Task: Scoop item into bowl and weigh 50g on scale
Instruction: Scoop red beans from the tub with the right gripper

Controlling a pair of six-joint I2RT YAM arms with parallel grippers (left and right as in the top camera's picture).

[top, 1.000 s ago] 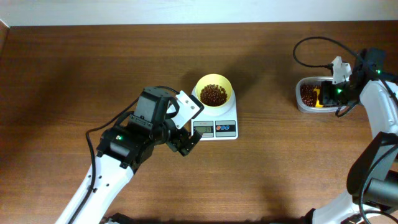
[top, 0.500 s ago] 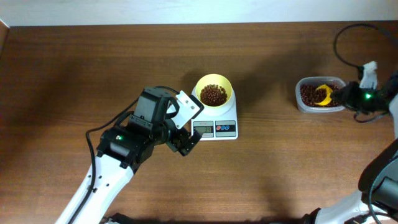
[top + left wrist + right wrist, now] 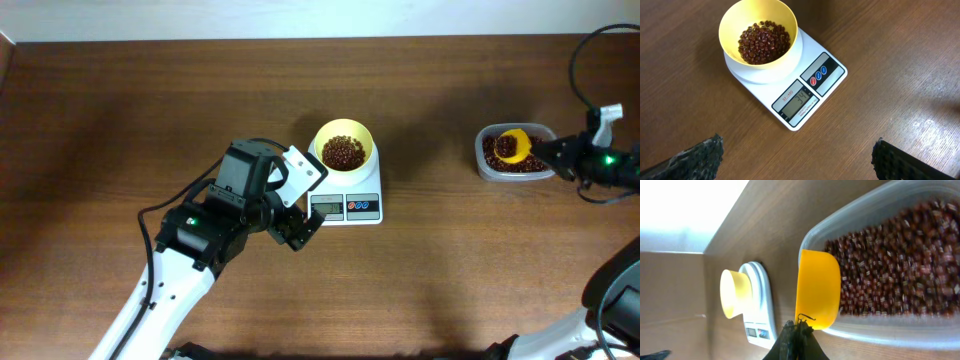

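Observation:
The pale yellow bowl (image 3: 343,150) holds a heap of reddish-brown beans (image 3: 344,152) and stands on the white scale (image 3: 352,205); they also show in the left wrist view, the bowl (image 3: 760,35) on the scale (image 3: 805,95). My left gripper (image 3: 297,232) is open and empty, above the table just left of the scale's display. My right gripper (image 3: 548,150) is shut on the handle of a bright yellow scoop (image 3: 512,145) holding some beans over the clear container (image 3: 515,153). The right wrist view shows the scoop (image 3: 817,295) and more beans (image 3: 890,265) in the container.
The clear container (image 3: 880,210) stands at the right of the table, near its far edge. A black cable (image 3: 590,60) loops above the right arm. The left arm's body (image 3: 210,225) lies across the front left of the table.
My right gripper has swung out to the right and turned the scoop; it now sits bowl-up with beans over the container. The left arm has not moved.

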